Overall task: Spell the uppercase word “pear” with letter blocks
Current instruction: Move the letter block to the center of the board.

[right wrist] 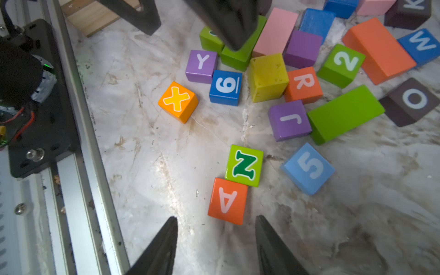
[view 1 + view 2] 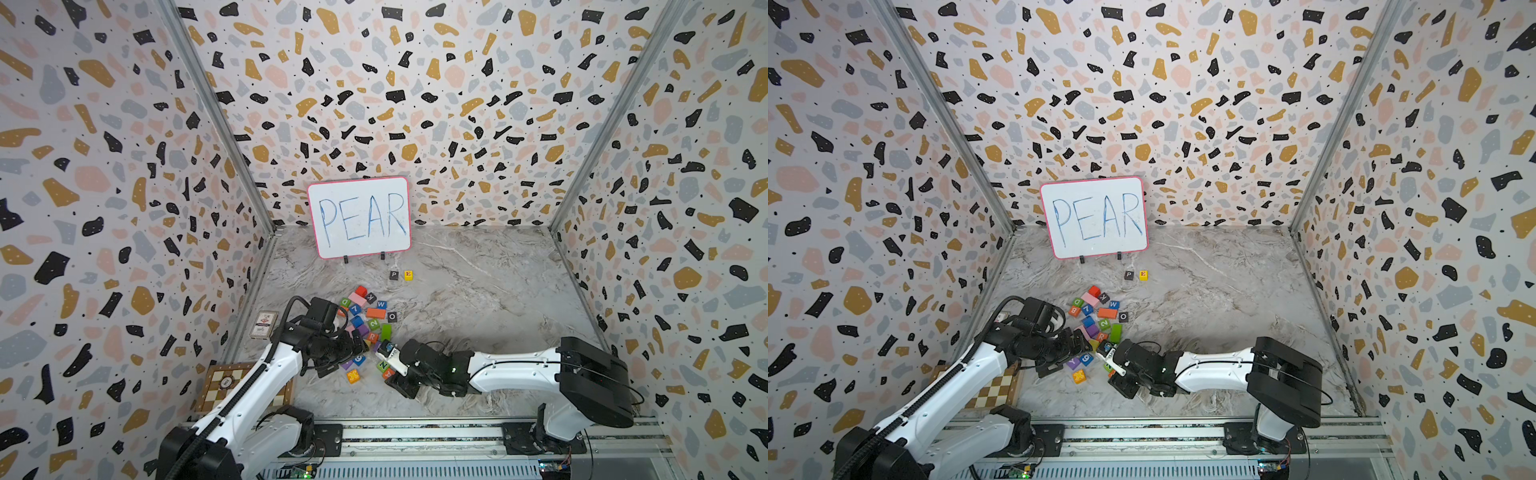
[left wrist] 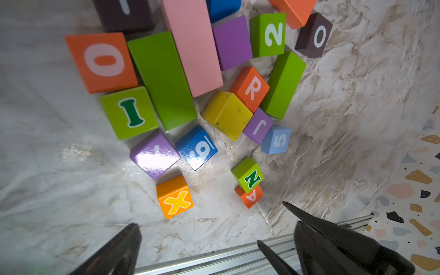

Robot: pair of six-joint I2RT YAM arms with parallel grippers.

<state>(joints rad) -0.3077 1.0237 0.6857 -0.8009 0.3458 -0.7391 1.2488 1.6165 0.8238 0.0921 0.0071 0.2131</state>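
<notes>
P block [image 2: 393, 274] is black, E block [image 2: 408, 274] yellow, A block [image 1: 227, 201] orange, R block [image 1: 303, 85] orange-red, table [image 2: 478, 291] marbled grey.

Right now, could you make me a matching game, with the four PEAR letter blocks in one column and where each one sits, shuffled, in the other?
Blocks:
1. P block
2. E block
3. A block
4. R block

Places:
a. right beside the green N block, at the near edge of the pile
b. against the yellow cube inside the pile
c. in front of the whiteboard, the black one of the pair
d. in front of the whiteboard, the yellow one of the pair

Pairs: 1-c, 2-d, 3-a, 4-b.
</notes>
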